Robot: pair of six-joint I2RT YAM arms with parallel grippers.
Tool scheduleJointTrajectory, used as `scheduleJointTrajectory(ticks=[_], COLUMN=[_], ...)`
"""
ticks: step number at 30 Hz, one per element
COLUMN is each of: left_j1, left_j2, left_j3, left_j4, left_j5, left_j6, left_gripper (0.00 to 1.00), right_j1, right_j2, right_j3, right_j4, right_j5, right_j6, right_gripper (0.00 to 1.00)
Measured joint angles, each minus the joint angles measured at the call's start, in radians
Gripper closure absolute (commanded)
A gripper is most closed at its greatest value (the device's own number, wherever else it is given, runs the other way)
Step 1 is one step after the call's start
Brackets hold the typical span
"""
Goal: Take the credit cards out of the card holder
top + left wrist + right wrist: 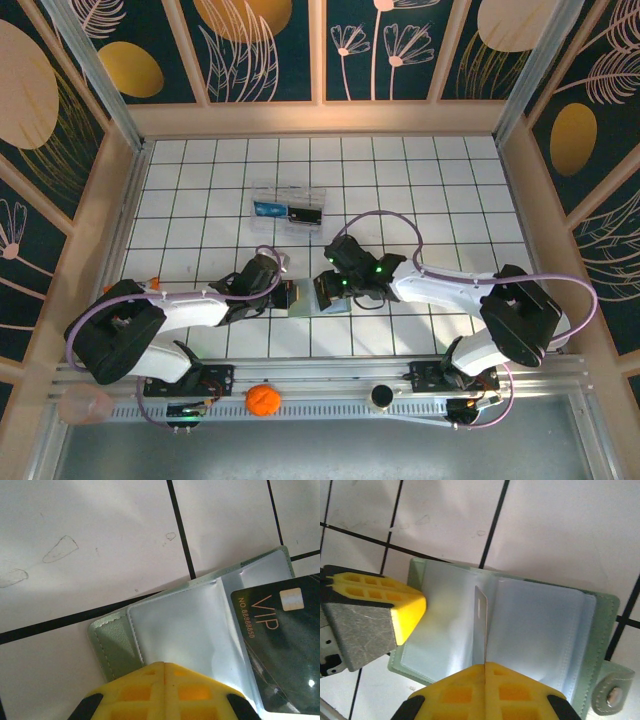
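Near the tiled table's (pixel 200 200) front edge, closed left hand (pixel 164 666) steadies soft grey-green card holder (pixel 540 625) for right hand (pixel 484 666) clamping dark VIP card (pixel 287 650).

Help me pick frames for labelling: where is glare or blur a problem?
Left wrist: glare whitens the wallet's clear sleeves, its own fingers blurred, card print sharp. Right wrist: bright patches wash out the sleeves. Top: evenly lit, wallet tiny.

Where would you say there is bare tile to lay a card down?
Free: tiles between the clear box and the right wall; also the far-left corner. Crowded: near middle, where left gripper and right gripper, pinching a card, meet over the card holder.
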Motion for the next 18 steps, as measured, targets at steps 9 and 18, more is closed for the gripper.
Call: scheduleJointTrajectory(ticks=[9,18], left_j1=[0.0,0.0], left_j2=[0.011,0.015], left_j3=[0.004,0.009], left_j4=[0.004,0.005], left_j5=[0.002,0.004], left_j6=[0.005,0.007], left_gripper=[0.97,0.98], right_j1=[0.004,-0.018], right_j2=[0.029,0.032], right_j3=[0.0,-0.041], right_j4=[0.014,0.085], right_j5=[-0.019,-0.08], right_j6=[0.001,0.0], right_gripper=[0.88,0.81])
